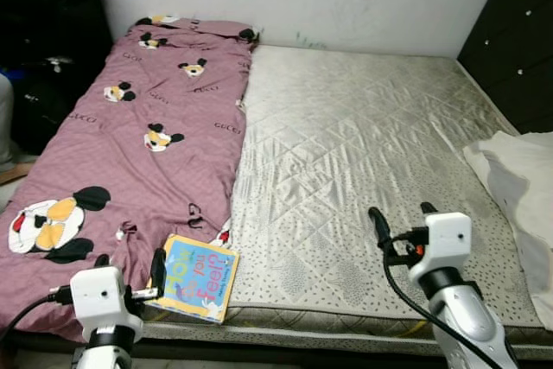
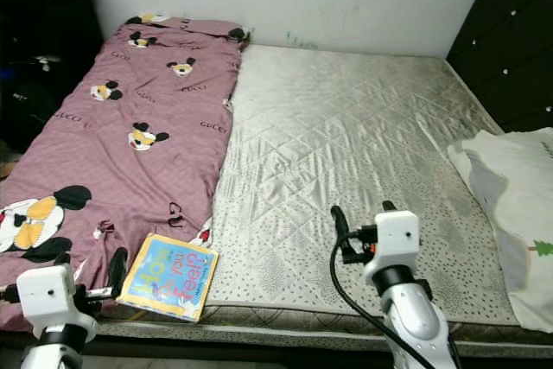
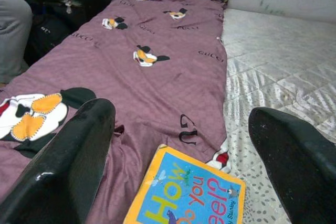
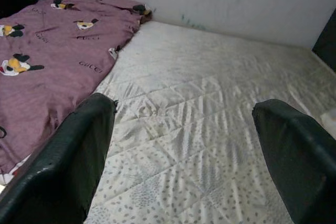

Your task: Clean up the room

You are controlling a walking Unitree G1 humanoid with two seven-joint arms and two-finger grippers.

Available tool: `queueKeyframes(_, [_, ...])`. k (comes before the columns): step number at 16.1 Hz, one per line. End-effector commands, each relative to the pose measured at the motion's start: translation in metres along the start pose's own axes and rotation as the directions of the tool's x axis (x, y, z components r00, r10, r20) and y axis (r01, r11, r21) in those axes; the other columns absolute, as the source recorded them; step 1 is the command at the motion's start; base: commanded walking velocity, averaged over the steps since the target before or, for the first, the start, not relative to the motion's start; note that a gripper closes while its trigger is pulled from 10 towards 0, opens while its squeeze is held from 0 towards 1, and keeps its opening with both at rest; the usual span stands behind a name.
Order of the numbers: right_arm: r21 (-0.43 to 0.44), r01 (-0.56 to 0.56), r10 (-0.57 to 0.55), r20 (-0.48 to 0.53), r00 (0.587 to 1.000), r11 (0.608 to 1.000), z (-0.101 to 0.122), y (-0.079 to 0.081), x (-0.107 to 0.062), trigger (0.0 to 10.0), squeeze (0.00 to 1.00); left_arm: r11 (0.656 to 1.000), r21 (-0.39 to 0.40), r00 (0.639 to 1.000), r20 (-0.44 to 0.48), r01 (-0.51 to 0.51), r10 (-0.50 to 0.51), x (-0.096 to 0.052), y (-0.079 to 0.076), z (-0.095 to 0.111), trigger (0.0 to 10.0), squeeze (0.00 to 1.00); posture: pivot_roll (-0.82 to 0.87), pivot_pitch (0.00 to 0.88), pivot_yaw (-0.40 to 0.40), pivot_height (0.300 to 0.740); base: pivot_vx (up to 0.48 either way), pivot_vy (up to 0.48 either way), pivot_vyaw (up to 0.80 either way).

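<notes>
I am standing at the foot of the bed (image 1: 363, 153) with both arms raised over its near edge, and as far as I can judge the tidying is barely begun. My left end effector (image 1: 130, 270) is hovering just short of the near left corner, its two fingers spread wide and holding nothing; in the left wrist view the picture book (image 3: 184, 192) is lying between the lines of the two fingers (image 3: 68, 150), a little ahead of them and not touched. That book, bright blue with a yellow border, is resting on the near edge of the bed, half on the purple cartoon sheet (image 1: 130, 127) and half on the bare mattress. I am taking it as the first thing to lift.

My right end effector (image 1: 403, 220) is hanging over the near right part of the mattress, also spread wide and empty, with only quilted silver fabric ahead of it.

Further over, at the right edge of the bed, a white garment (image 1: 518, 187) is lying crumpled and spilling over the side; it is waiting to be picked up too. The purple sheet is running the full length of the left side up to the wall, loose and wrinkled. So nothing looks put away yet: book, garment and sheet are all left to do.
</notes>
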State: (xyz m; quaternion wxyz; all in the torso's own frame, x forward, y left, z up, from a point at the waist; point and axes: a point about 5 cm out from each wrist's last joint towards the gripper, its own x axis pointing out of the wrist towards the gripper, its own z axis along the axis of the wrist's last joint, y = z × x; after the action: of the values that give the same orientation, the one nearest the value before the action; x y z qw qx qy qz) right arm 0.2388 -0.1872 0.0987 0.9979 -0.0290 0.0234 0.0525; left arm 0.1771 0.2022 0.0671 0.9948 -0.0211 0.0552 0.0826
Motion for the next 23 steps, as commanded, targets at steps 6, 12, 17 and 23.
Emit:
queueKeyframes(6, [0.01,-0.015,0.016,-0.021,1.0,1.0,0.001,0.008,0.001,10.0,0.0,1.0,-0.002,1.0,-0.012,0.014,-0.014,0.003,0.0,0.003,10.0,0.0,0.05,0.068,-0.053,0.74,0.0,0.04,-0.48])
queueKeyframes(12, [0.019,-0.019,0.02,-0.027,0.999,1.0,0.002,0.013,0.005,10.0,0.0,1.0,0.0,1.0,-0.02,0.023,-0.023,0.009,-0.003,0.004,10.0,0.0,0.05,0.069,-0.053,0.74,0.0,0.451,0.0])
queueKeyframes(17, [-0.004,-0.028,0.028,-0.024,0.999,1.0,0.003,0.013,0.009,10.0,0.0,1.0,-0.01,0.999,-0.027,0.023,-0.024,0.013,-0.004,0.004,10.0,0.0,0.04,0.069,-0.051,0.74,0.0,0.48,0.0])
queueKeyframes(23, [-0.011,-0.042,0.042,-0.027,0.999,0.999,0.0,0.015,0.012,10.0,0.0,1.0,-0.015,0.999,-0.039,0.014,-0.015,0.014,-0.004,0.001,10.0,0.0,0.05,0.062,-0.055,0.74,0.0,0.48,0.0])
